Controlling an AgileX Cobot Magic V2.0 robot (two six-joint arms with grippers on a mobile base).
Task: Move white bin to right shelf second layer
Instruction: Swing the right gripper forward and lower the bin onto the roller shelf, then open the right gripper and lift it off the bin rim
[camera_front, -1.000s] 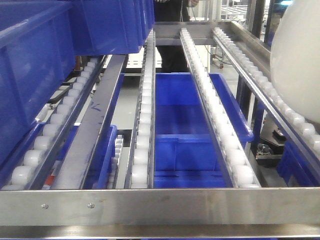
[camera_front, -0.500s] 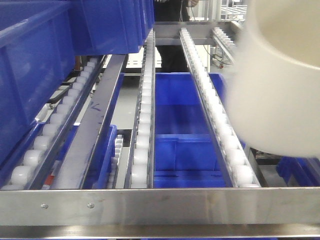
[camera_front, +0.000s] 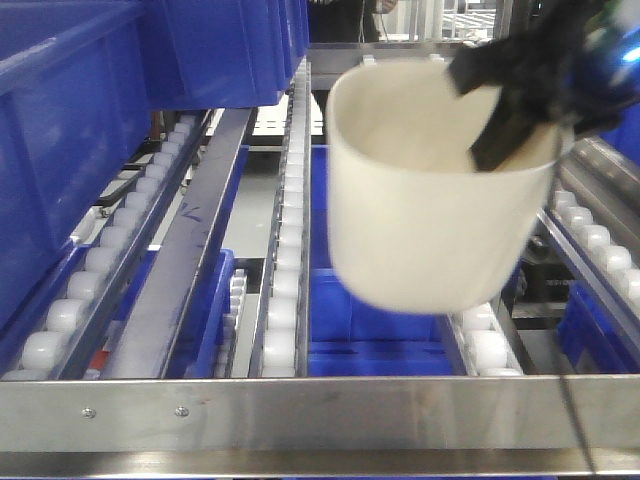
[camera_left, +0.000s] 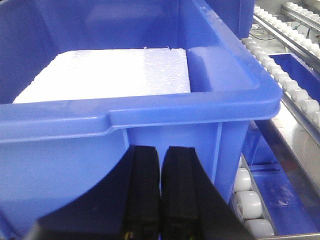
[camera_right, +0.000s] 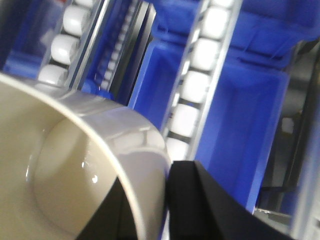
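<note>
One white bin (camera_front: 430, 215) fills the centre right of the front view, blurred and tilted slightly, over the right shelf second layer (camera_front: 300, 400), whose roller rails run from the flat steel front bar at the bottom of the frame up toward the top. The right gripper (camera_front: 505, 125) comes in from the upper right of that frame, dark and smeared, with its fingers (camera_front: 497, 140) clamped over the bin's far rim, one inside the mouth and one outside; the right wrist view shows the same pinch, the cream wall (camera_right: 135, 150) caught between two black fingers (camera_right: 200, 200) at the lower middle of the frame. Whether the bin's base touches the rollers cannot be told; its lower edge overlaps the rail at the centre right. Under the rails, in the middle of the front view, lies a blue crate (camera_front: 345, 190). A large blue crate (camera_left: 125, 115) fills the left wrist view, holding a white foam slab (camera_left: 110, 75), and at the bottom centre the left gripper (camera_left: 160, 195) sits just before the crate's front wall with its fingers pressed together, holding nothing.
</note>
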